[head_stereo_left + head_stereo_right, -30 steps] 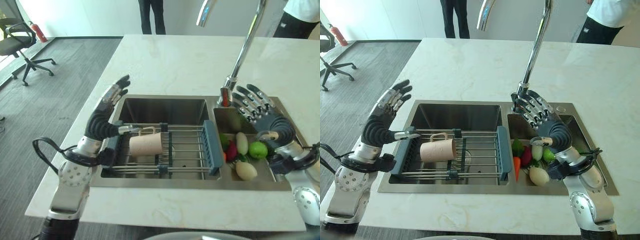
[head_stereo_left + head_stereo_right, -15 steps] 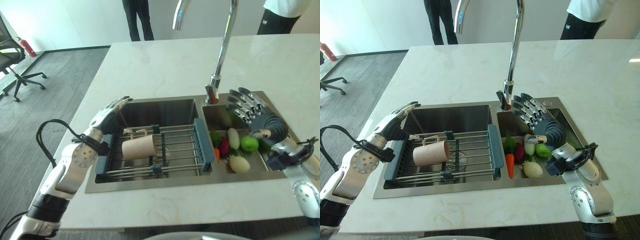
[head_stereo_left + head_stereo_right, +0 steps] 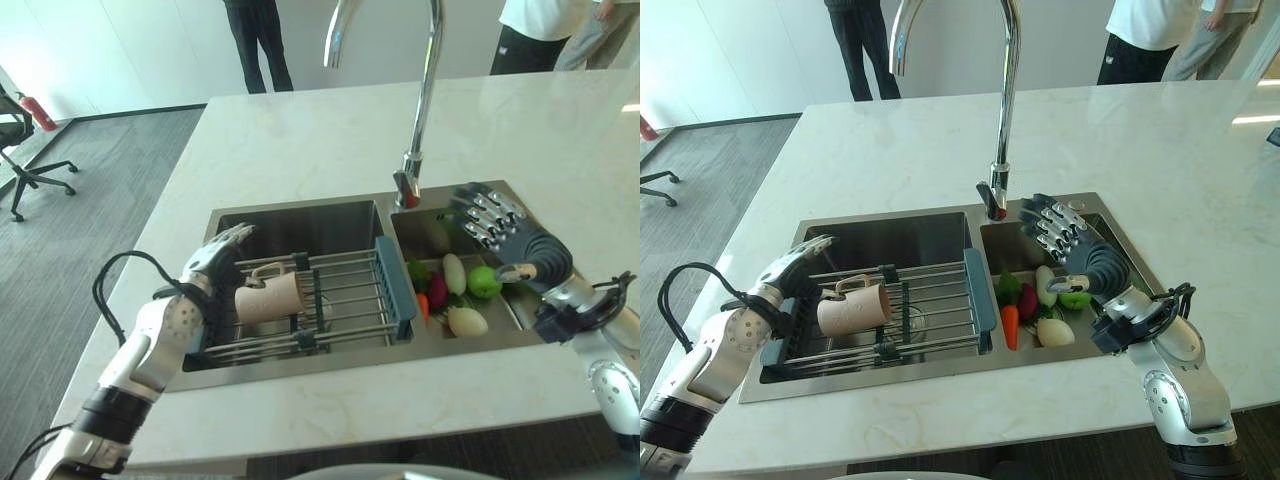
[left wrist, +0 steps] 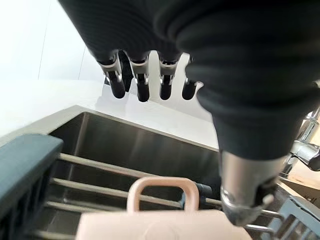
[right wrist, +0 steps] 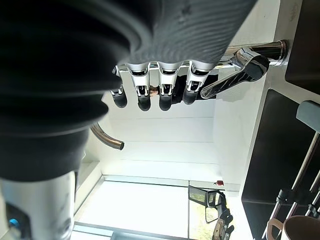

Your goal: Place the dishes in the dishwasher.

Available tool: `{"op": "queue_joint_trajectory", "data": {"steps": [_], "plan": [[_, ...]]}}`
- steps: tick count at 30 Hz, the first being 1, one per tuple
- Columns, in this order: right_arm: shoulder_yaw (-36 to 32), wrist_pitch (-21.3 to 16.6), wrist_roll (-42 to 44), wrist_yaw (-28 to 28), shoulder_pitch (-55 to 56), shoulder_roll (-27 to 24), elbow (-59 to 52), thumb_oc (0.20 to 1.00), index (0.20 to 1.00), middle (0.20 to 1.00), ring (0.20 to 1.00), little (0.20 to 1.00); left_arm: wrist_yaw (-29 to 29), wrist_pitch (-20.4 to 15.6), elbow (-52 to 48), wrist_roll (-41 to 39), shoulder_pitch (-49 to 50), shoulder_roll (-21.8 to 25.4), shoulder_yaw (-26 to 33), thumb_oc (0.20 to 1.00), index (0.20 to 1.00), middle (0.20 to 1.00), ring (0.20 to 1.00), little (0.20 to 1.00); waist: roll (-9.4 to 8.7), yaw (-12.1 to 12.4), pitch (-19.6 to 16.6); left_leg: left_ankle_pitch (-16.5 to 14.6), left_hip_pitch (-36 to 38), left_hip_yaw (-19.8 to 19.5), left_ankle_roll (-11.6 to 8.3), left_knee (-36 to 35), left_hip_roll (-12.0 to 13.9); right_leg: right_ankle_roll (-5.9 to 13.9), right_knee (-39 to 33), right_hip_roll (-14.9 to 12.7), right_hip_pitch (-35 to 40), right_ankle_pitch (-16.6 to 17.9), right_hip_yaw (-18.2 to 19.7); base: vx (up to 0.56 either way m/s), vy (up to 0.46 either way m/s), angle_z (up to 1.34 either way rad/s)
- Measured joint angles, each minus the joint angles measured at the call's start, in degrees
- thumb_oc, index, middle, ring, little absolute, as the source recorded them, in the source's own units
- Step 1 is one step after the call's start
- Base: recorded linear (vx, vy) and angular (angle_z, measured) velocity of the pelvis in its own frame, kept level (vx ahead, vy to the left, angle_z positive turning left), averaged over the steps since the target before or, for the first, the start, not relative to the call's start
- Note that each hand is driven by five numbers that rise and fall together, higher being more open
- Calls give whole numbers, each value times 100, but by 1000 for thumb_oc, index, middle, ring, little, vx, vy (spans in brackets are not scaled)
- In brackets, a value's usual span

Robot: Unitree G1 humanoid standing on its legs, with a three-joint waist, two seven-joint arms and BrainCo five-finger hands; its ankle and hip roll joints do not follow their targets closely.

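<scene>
Pale marble-look island counter (image 3: 1200, 150) fills centre. Grey wood-plank floor (image 3: 110, 170) at 9 to 10 o'clock. Black swivel office chair (image 3: 22, 150) and red fire extinguisher (image 3: 36, 112) at 10 o'clock. White wall (image 3: 140, 50) at 11 o'clock. People standing behind counter at 12 and 1 o'clock.

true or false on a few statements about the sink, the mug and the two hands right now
1. The mug lies on its side on the wire rack over the left basin. True.
2. The left hand is curled round the mug. False: its fingers are straight, beside the mug, as the left wrist view shows.
3. Vegetables lie in the right basin. True.
4. The right hand holds a carrot. False: it is open above the right basin, holding nothing.
5. The faucet stands behind the sink, between the basins. True.
</scene>
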Motion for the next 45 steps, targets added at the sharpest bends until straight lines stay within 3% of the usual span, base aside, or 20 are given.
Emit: {"op": "queue_joint_trajectory", "data": {"steps": [14, 27, 45], "plan": [[-46, 22, -126, -57, 2, 1, -1, 1000, 1000, 1000, 1000, 1000, -694, 15, -30, 205, 133, -33, -127, 1000, 1000, 1000, 1000, 1000, -74, 12, -12, -1, -9, 66, -1, -1, 15, -15, -1, 17, -42, 20, 40, -2, -2, -2], [-290, 18, -250, -163, 87, 10, -1, 1000, 1000, 1000, 1000, 1000, -556, -101, -96, 750, 1008, -171, 148, 1000, 1000, 1000, 1000, 1000, -151, 102, -6, -11, -48, 31, -2, -3, 48, -4, -27, 43, -60, -14, 15, 4, -2, 1], [-223, 19, -365, -158, 81, 13, -1, 1000, 1000, 1000, 1000, 1000, -101, 49, 261, 1096, 585, -346, -398, 1000, 1000, 1000, 1000, 1000, -150, 13, -7, -15, -34, 65, -5, -2, 48, -4, -27, 45, -65, -17, 37, 0, 0, 0]]}}
